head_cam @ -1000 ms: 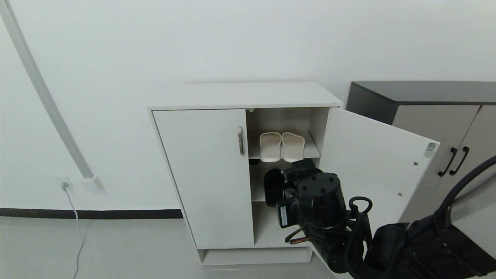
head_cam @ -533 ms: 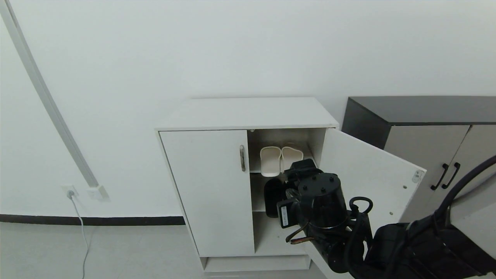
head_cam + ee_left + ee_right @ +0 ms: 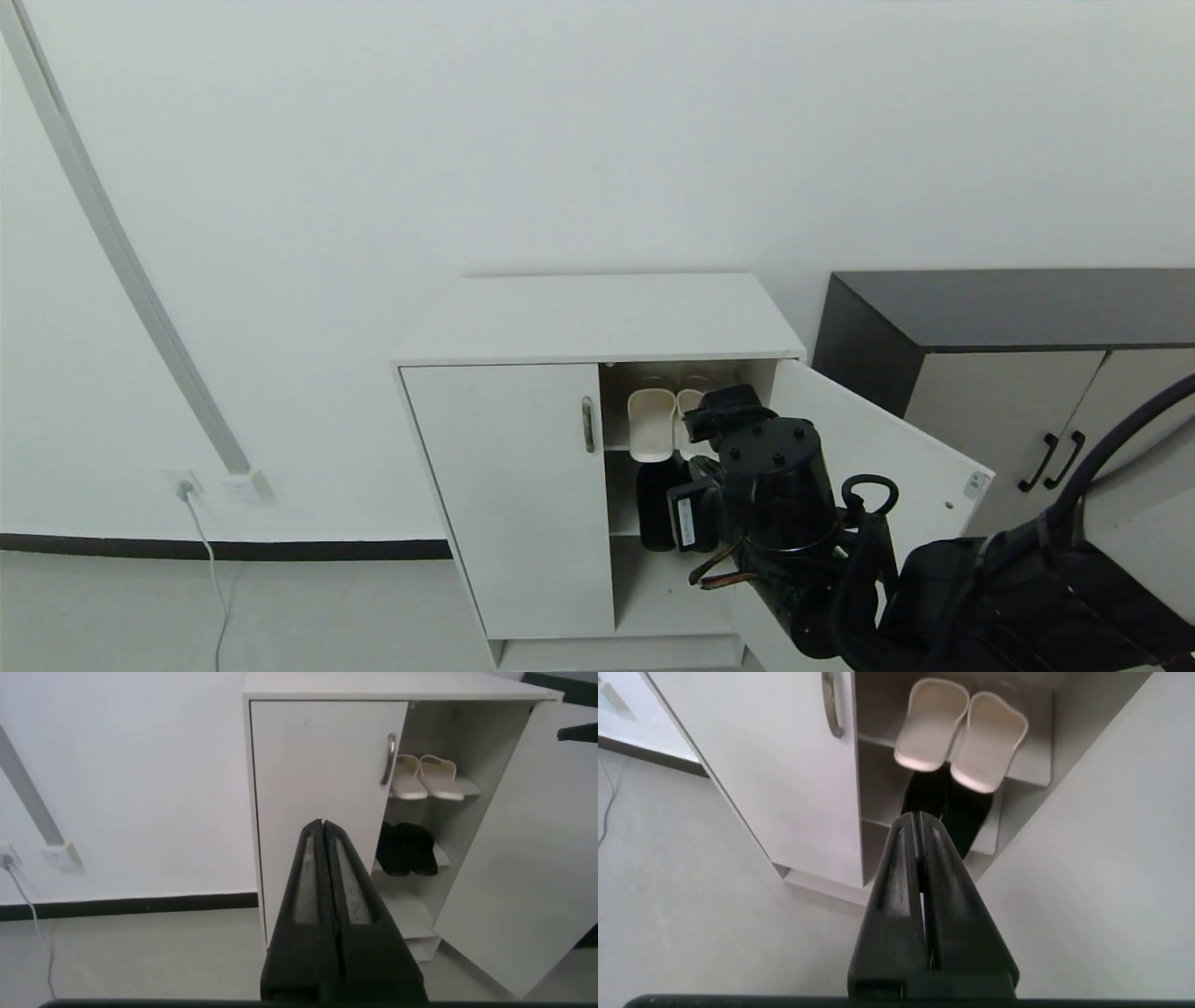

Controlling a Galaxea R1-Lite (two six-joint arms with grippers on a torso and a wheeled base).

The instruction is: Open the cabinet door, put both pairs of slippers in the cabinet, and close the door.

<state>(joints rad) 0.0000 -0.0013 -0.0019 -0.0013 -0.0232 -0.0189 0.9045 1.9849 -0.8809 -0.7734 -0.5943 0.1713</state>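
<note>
The white cabinet (image 3: 597,317) stands against the wall, its left door (image 3: 513,495) closed and its right door (image 3: 868,467) swung open. A pair of white slippers (image 3: 652,425) lies on the upper shelf, and a pair of black slippers (image 3: 653,513) on the shelf below. My right arm hangs in front of the open side. My right gripper (image 3: 921,817) is shut and holds nothing, well back from the black slippers (image 3: 966,812) and below the white slippers (image 3: 962,733). Farther back, my left gripper (image 3: 322,826) is shut and empty, facing the closed door (image 3: 318,784).
A dark grey cabinet (image 3: 1008,308) with black handles (image 3: 1050,462) stands close behind the open door. A grey conduit (image 3: 121,252) runs down the wall to a socket with a cable (image 3: 201,523) at the left. Bare floor lies before the cabinet.
The whole head view has shifted, so the cabinet now sits lower and smaller in the picture. Both pairs of slippers stay on their shelves and the right door remains open.
</note>
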